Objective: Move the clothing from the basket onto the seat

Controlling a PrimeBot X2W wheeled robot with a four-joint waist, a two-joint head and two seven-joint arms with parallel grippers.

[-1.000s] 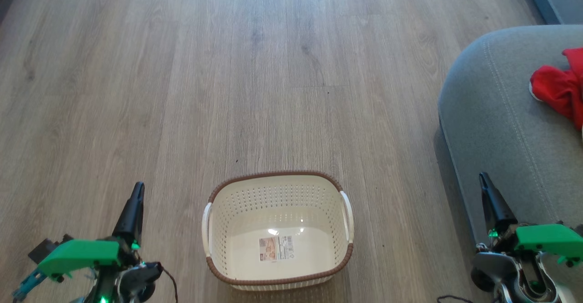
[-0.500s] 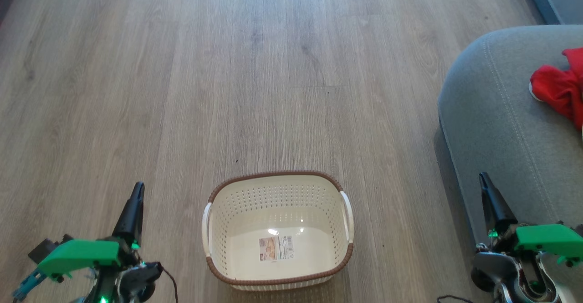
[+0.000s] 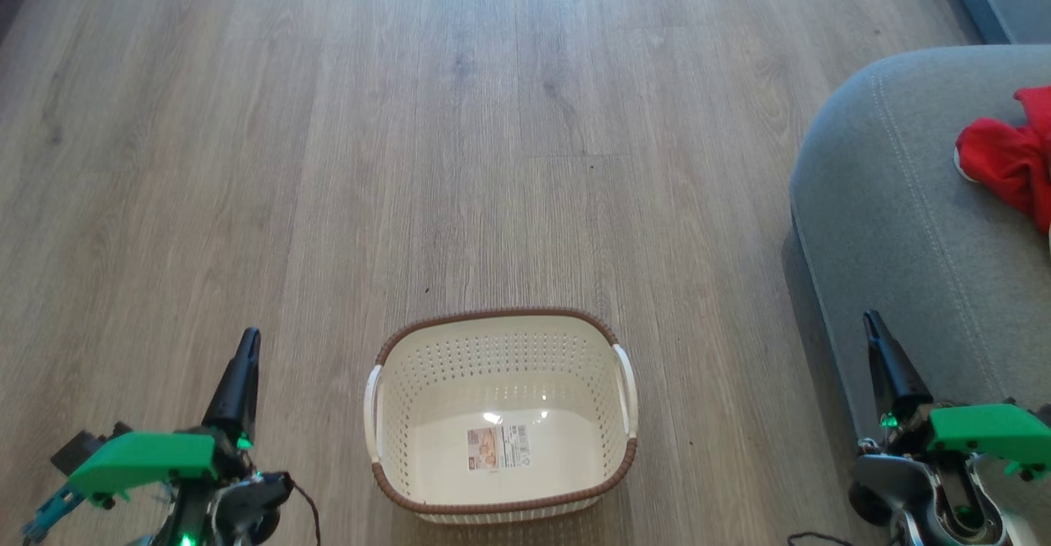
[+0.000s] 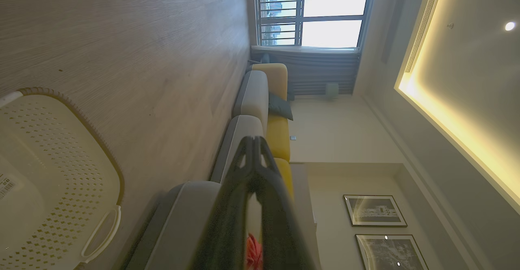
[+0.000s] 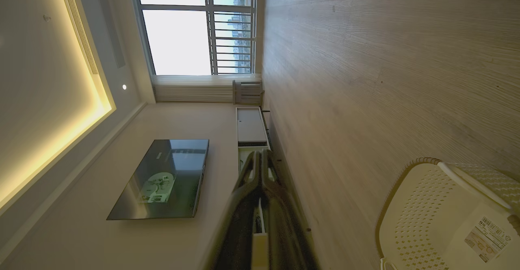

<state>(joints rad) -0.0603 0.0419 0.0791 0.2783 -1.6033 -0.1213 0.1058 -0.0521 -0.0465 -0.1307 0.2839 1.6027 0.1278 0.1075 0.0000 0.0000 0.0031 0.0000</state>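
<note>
1. Sitting on the wooden floor (image 3: 410,119) straight ahead of the robot, the basket (image 3: 501,361) is upright, and its bare bottom shows a stuck-on label (image 3: 498,447).
2. The clothing (image 3: 1006,160) lies in a crumpled red heap on top of the seat (image 3: 895,201), off to the robot's right and well apart from the basket. Part of the heap runs past the edge of the head view.
3. The seat is a big grey cushion with rounded edges and stitched lines across it. A strip of floor lies between its near corner and the basket.
4. The left claw (image 3: 249,339) hangs over the floor to the left of the basket. Its two dark fingers are pressed together to a point and grip nothing.
5. The right claw (image 3: 870,320) hangs to the right of the basket, in front of the seat's near edge. It too is closed tight with nothing in it.
6. Seen from the left wrist, the closed fingers point across toward the grey seat, with a scrap of red cloth showing between them low down. The basket's perforated wall and a white handle (image 4: 101,237) lie at that view's left.
7. Seen from the right wrist, the basket fills the lower right corner with its label plain to see. Past the closed fingers there is a dark television (image 5: 166,176) on the wall and a bright window (image 5: 191,26).
</note>
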